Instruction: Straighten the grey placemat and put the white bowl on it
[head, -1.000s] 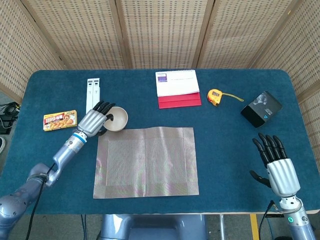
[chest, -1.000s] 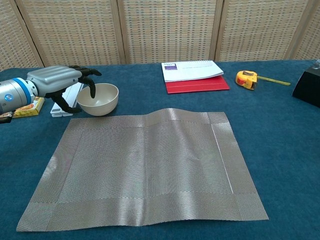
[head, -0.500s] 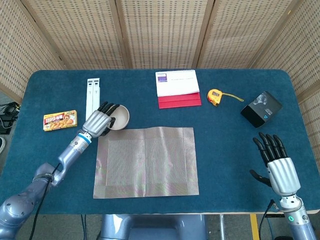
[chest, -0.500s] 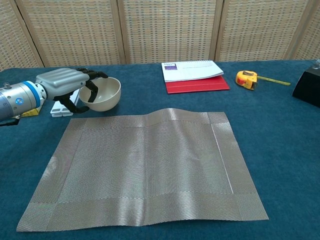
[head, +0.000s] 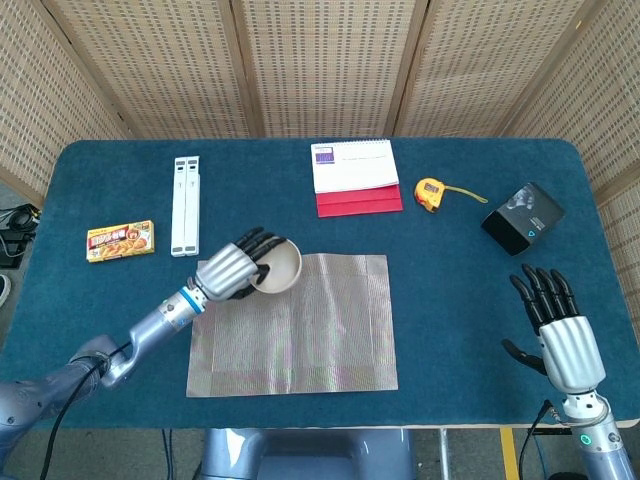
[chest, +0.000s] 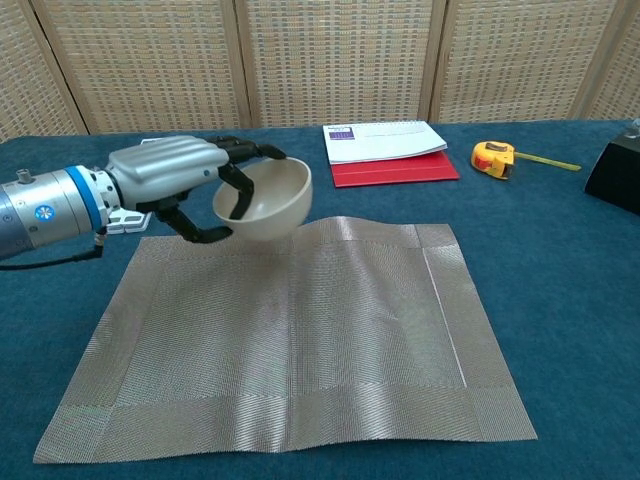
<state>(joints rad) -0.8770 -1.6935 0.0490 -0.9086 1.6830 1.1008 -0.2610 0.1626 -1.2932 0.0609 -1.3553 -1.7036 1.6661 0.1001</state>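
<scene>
Left robot hand holds the white bowl above the grey placemat

The left robot hand (chest: 175, 175) grips the white bowl (chest: 265, 198) by its rim, tilted, over the far left part of the grey placemat (chest: 300, 330). The right robot hand (head: 560, 335) rests with fingers spread, holding nothing.

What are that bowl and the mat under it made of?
The white bowl, held by the left robot hand, looks like smooth ceramic or hard plastic with a soft, matte sheen; I can't say which. The grey placemat looks like woven vinyl or fabric: fine ribbed weave, a slight shimmer, and a raised ripple along its far edge.
</scene>
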